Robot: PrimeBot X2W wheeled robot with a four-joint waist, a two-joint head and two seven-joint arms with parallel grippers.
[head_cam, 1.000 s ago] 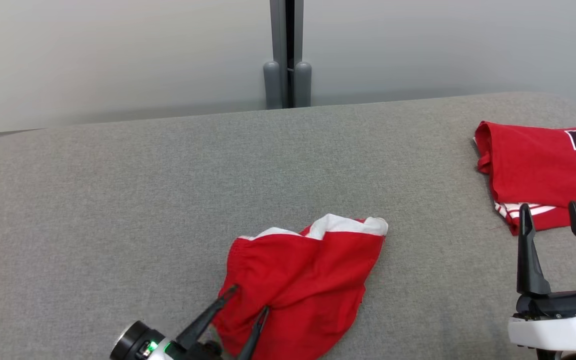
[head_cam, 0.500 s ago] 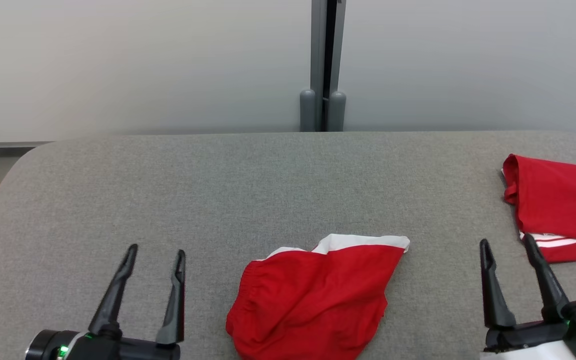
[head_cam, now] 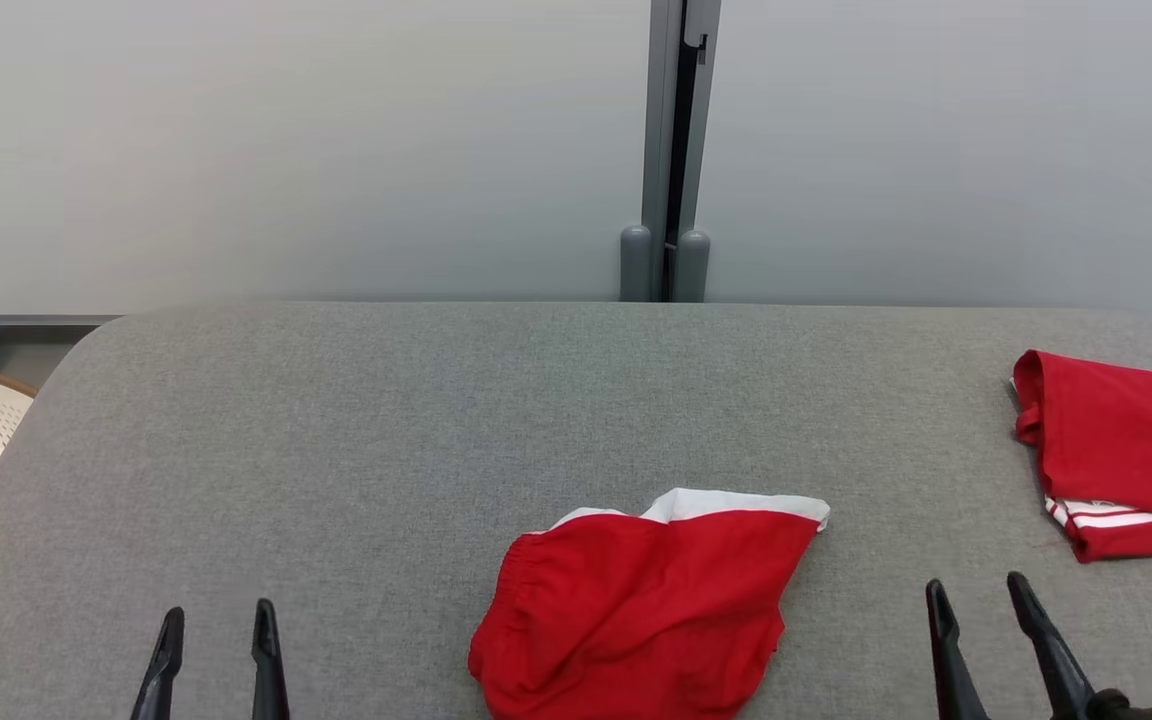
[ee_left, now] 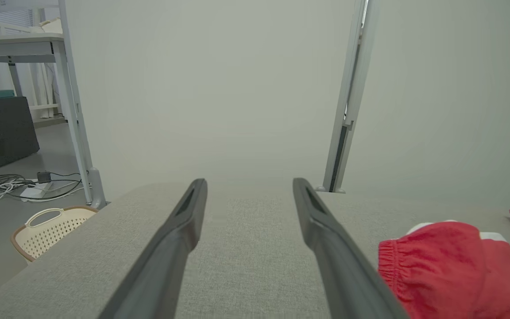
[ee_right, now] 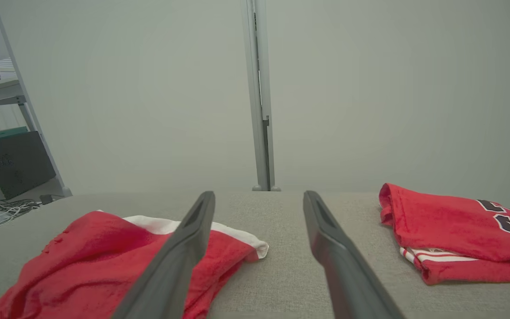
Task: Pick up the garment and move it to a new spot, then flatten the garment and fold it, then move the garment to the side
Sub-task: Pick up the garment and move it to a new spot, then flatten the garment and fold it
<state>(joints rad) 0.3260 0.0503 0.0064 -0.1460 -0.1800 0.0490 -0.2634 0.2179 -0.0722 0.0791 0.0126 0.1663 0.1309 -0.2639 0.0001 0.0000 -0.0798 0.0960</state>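
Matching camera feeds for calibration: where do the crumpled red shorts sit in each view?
Head view: shorts at bottom centre, on the grey table.
Left wrist view: bottom right corner.
Right wrist view: bottom left.
Shared landmark: the grey post at the wall behind the table.

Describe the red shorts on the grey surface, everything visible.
The red shorts lie crumpled, unfolded, near the front middle of the grey fabric surface. Soft red cloth, gathered elastic waistband at their left edge, a white band along the far edge, wrinkles throughout. Only the surface touches them; the left end effector and right end effector sit open on either side, clear of them.
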